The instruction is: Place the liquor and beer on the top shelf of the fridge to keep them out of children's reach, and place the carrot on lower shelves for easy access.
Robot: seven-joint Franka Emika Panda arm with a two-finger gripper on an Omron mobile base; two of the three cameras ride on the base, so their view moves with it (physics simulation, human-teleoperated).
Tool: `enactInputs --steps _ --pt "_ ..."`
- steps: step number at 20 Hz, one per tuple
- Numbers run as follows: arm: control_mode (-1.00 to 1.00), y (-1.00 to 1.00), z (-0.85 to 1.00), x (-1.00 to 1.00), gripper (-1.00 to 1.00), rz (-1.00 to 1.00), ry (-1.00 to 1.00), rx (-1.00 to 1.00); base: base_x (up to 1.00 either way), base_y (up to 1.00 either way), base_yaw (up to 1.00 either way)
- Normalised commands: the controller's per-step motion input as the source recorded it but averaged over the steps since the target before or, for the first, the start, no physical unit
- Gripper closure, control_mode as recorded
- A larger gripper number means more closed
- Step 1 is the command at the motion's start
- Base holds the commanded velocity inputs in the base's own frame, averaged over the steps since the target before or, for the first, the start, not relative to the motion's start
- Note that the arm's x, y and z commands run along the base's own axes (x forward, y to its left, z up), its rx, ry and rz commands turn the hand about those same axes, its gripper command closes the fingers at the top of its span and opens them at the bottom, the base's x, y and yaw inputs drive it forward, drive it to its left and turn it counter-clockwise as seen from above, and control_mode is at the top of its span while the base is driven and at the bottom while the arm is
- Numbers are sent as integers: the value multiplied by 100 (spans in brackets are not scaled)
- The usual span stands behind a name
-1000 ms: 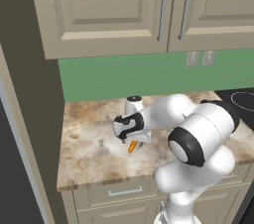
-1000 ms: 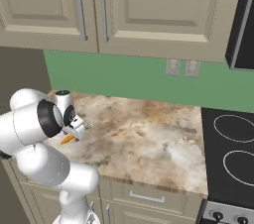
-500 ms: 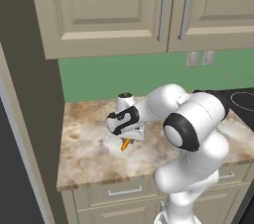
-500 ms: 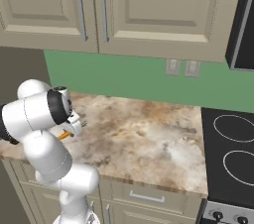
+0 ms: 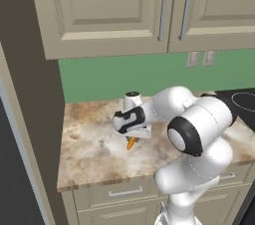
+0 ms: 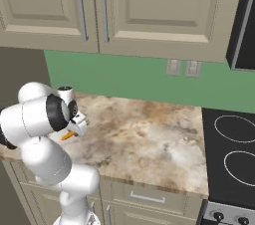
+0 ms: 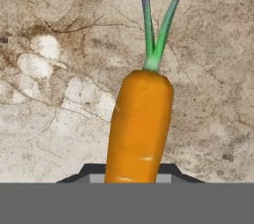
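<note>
The carrot is orange with a short green stem, and it points away from the hand over the marbled counter. My gripper is shut on the end away from the stem, with a dark fingertip on each side. In the left base view the gripper hangs over the middle of the counter with the carrot sticking out below it. The right base view shows the carrot below the gripper, near the counter's left end. The fridge's dark outer wall rises left of the counter. The liquor, the beer and the shelves are out of view.
Beige wall cabinets hang over the counter, with a green backsplash and two wall outlets behind it. A black cooktop lies at the right end. Drawers run below the counter edge.
The jaws have closed from wide open onto the carrot. The arm's elbow has swung, while the hand has stayed over nearly the same spot on the counter.
</note>
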Motion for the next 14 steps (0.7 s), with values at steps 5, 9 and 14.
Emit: enactInputs --steps 5,9,14 --pt "-100 -73 36 -5 100 1 -19 6 0 0 0" --pt "-100 -71 34 -13 100 10 -27 2 0 0 0" --pt "-100 -64 35 -31 100 21 -31 0 0 0 0"
